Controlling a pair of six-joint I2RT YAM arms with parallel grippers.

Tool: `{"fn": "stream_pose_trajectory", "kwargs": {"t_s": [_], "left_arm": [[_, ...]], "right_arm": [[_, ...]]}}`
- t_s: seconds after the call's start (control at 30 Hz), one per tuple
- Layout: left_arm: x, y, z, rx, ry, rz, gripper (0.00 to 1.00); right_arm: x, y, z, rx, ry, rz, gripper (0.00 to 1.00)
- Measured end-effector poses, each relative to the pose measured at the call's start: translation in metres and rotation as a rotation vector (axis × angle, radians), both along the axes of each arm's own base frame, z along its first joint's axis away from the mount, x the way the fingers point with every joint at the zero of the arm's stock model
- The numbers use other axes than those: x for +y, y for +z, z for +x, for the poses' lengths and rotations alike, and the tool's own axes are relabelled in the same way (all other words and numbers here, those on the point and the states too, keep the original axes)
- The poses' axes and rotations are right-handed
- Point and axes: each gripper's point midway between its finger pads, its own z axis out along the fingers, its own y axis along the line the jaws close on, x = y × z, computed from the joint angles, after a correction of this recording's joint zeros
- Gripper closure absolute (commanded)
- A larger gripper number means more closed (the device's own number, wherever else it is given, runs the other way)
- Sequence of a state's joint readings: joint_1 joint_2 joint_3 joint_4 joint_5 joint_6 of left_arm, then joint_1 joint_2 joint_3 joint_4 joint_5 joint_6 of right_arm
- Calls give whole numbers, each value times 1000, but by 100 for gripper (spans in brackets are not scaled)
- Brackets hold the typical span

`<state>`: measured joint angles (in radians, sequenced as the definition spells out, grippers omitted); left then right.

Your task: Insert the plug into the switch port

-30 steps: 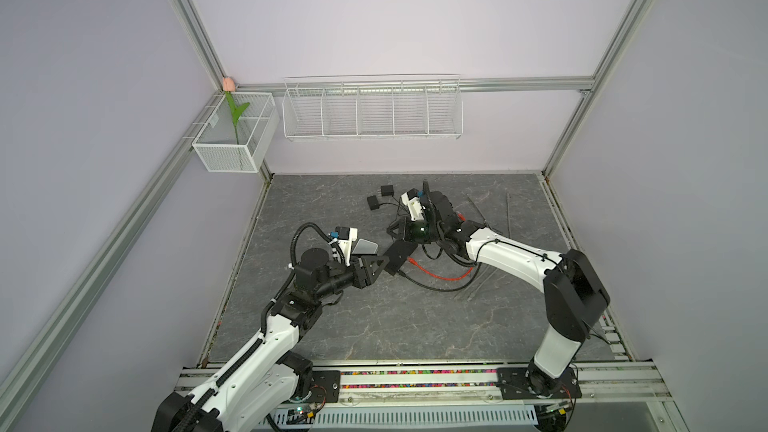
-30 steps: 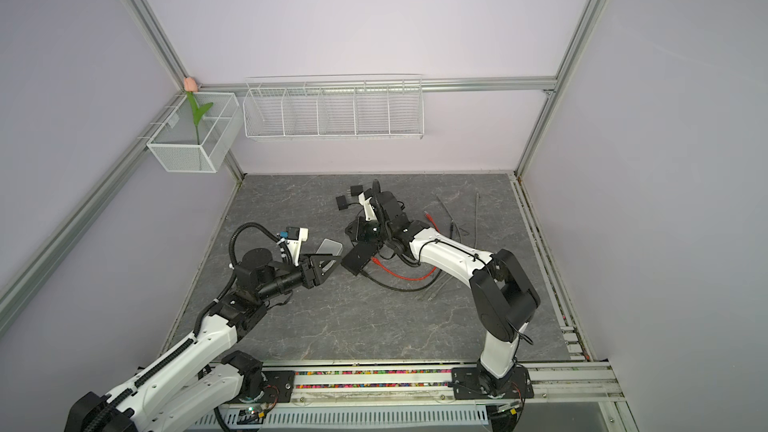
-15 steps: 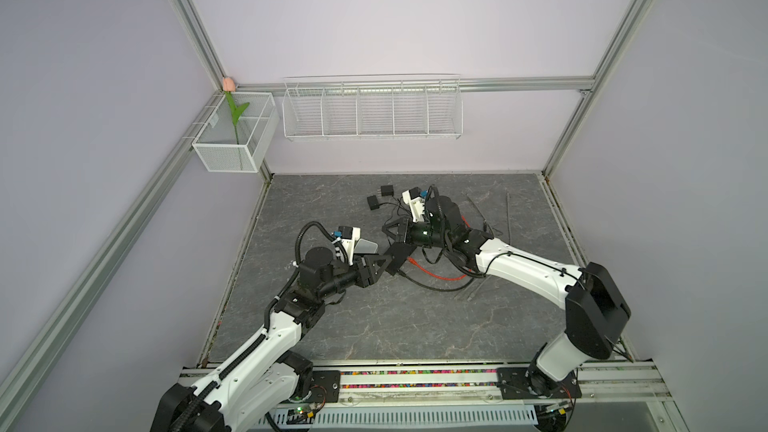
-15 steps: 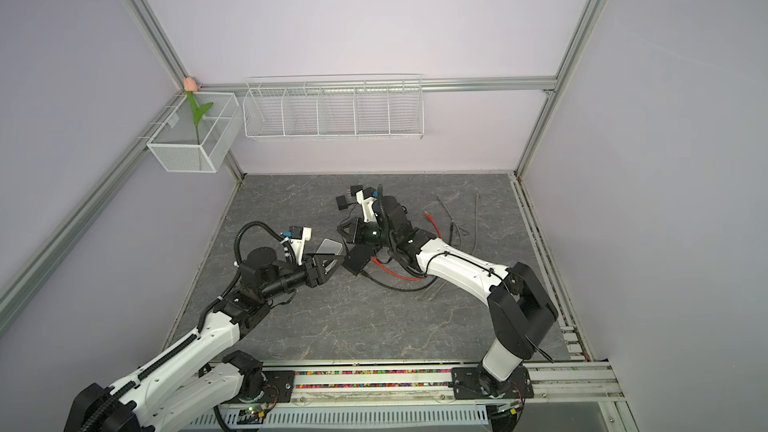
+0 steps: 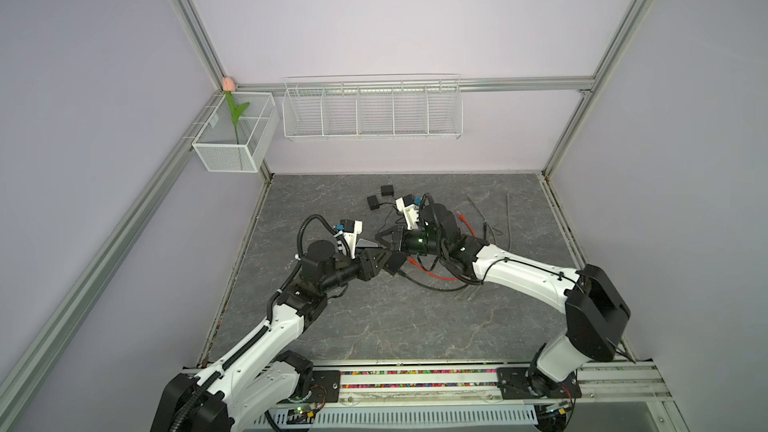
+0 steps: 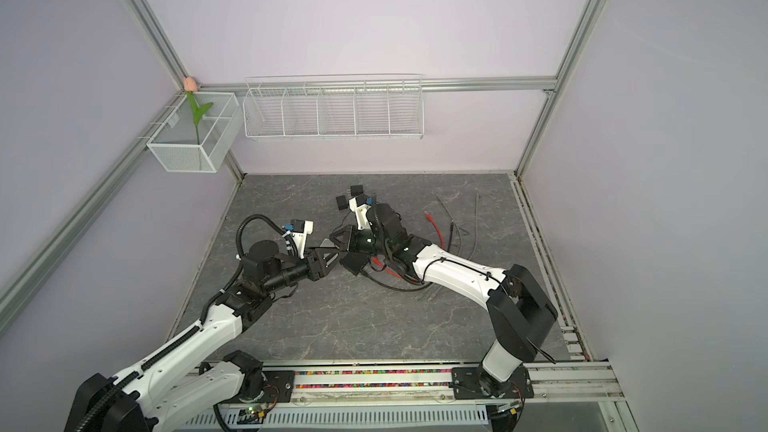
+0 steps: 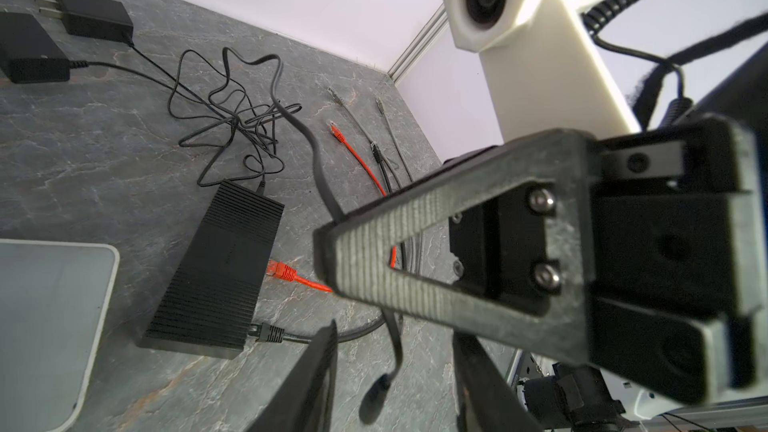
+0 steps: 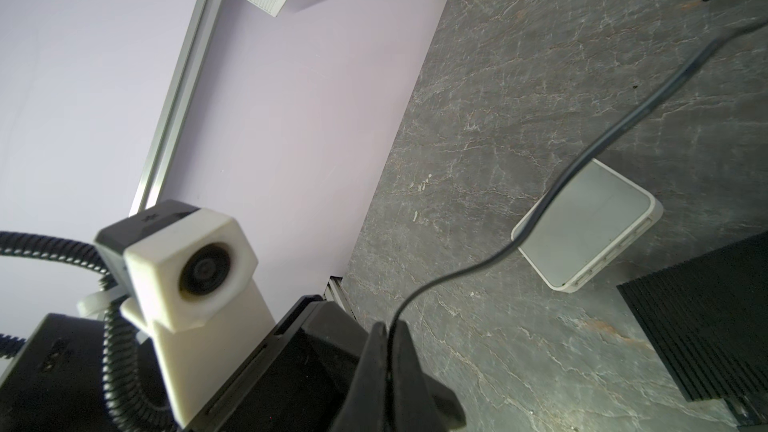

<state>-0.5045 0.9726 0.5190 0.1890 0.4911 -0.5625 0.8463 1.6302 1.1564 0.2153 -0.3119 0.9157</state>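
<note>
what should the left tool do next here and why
Probably close the left tool on the plug. The right tool is shut on the black cable further along, so the plug dangles loose between the left tool's open fingers, clear of the black switch. Gripping the plug itself should give enough control to aim it at a port.

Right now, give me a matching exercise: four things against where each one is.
1 orange cable
2 plug cable
3 white box
4 tulip

A in corner basket
B one end at switch
C pinched in right fingers
D flat beside switch

Pairs: 1-B, 2-C, 3-D, 4-A
</note>
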Motion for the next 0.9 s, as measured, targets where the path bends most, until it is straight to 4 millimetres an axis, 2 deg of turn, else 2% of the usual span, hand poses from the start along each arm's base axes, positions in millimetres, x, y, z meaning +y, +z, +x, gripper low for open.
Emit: {"fn": "stream_pose_trajectory", "kwargs": {"t_s": [0.1, 0.23, 0.33, 0.43, 0.53, 0.67, 0.73, 0.8, 0.87, 0.9], "left_arm": [[0, 0, 0, 0, 0, 1, 73], [0, 1, 1, -9, 3, 1, 93], [-2, 5, 0, -20, -5, -4, 100], [-3, 6, 0, -20, -7, -8, 100], [-3, 6, -1, -20, -10, -10, 100], [-1, 10, -1, -32, -2, -15, 100], [0, 14, -2, -41, -2, -20, 100], [0, 17, -3, -51, -2, -25, 100], [1, 20, -4, -58, -2, -29, 100], [1, 21, -5, -61, -3, -31, 100]], "right_arm": [[0, 1, -2, 0, 4, 3, 93], [0, 7, -5, -5, 12, 19, 93], [0, 9, -7, -7, 15, 24, 93], [-2, 11, -8, -12, 15, 22, 92], [-7, 11, -10, -25, 14, -2, 74], [-25, 18, -17, -94, 10, -98, 65], [-39, 32, -22, -167, 8, -144, 63], [-56, 52, -31, -259, 13, -172, 51], [-77, 78, -44, -368, 12, -182, 17], [-85, 88, -48, -405, 4, -175, 16]]}}
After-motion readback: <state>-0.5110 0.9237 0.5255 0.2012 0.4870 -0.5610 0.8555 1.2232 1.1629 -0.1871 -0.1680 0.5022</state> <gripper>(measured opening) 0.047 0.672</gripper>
